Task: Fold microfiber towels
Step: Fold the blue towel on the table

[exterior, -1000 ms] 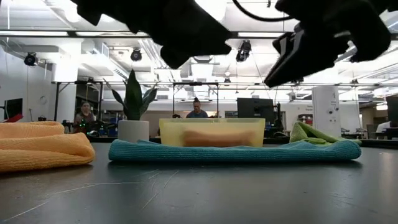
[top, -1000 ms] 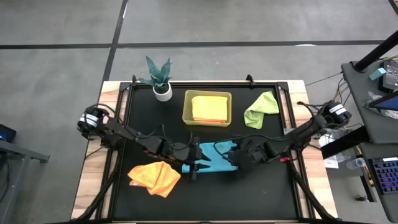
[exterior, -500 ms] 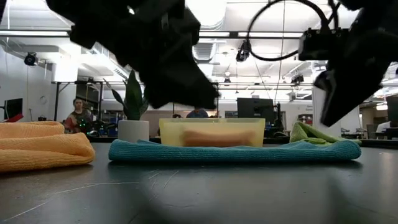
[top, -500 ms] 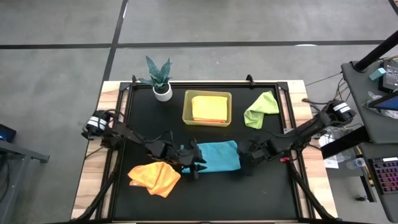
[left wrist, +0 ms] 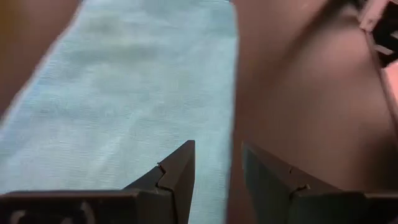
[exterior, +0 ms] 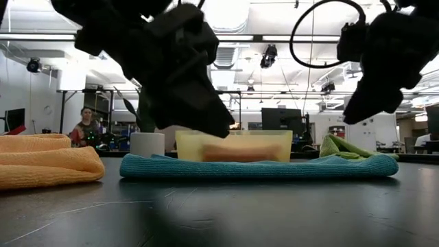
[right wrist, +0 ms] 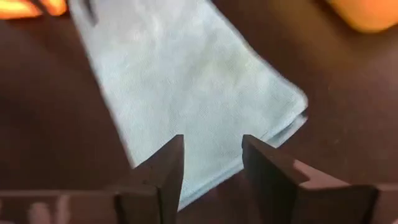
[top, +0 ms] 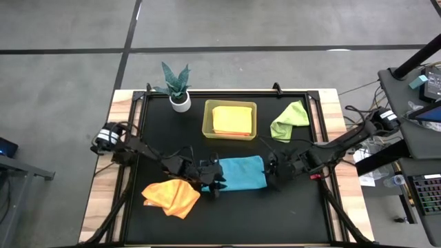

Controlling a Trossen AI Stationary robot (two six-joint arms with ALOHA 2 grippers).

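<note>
Teal towel (top: 241, 173) lies folded between orange towel (top: 171, 196) and bin (top: 230, 120).

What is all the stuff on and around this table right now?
Teal towel: one, folded flat, front middle of the mat, between the two grippers.
Orange towel: one, crumpled, front left.
Green towel: one, lime, bunched, back right.
Bin: one, translucent yellow-green, back middle; holds folded yellow cloth with a pink edge showing.
Plant: one, green leaves in a white pot, back left.
Mat: one, black, covering the wooden table.
Person: one, far back in the room, low view.
Left gripper: one, dark, open, at the teal towel's left edge, holding nothing.
Right gripper: one, dark, open, at the teal towel's right edge, holding nothing.
</note>
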